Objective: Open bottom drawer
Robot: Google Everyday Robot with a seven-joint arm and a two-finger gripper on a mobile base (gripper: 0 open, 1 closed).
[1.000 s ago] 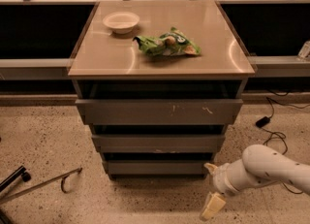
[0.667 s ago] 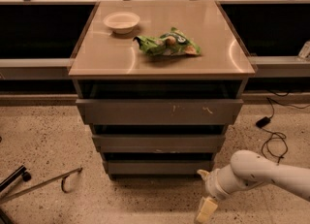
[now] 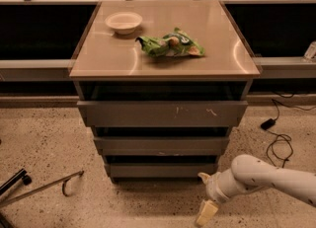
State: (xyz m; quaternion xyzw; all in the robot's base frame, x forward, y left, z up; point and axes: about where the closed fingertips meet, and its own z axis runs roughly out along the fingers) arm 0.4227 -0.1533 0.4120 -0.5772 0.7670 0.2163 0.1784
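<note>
1. Plainly, this is the approach step: the bottom drawer [image 3: 160, 169] is not yet opened. It is the lowest and narrowest of the cabinet's three grey fronts, right above the floor, and none of its inside shows.

2. The gripper [image 3: 202, 198] hangs low off the cabinet's front right corner, just beside the right end of the bottom drawer but not touching it. The white arm [image 3: 266, 175] reaches in from the cabinet's right.

3. The claw looks spread. One pale finger [image 3: 206, 213] points down toward the floor and a shorter tip sits up near the drawer's lower corner, with nothing between them.

4. Above the bottom drawer are the middle drawer [image 3: 160, 145] and the top drawer [image 3: 163, 113]. Each has a dark gap over its front.

5. On the cabinet top [image 3: 98, 57] are a pale bowl [image 3: 123, 22] and a green snack bag [image 3: 170, 45], both well away from the work.

6. I judge the next move needs the gripper to shift left and slightly up to the drawer's front.
   - With no handle showing, it would have to hook a finger over the top edge, in the gap under the middle drawer.
   - It would then pull straight out from the cabinet.

7. The main risk is catching the middle front instead.
</note>
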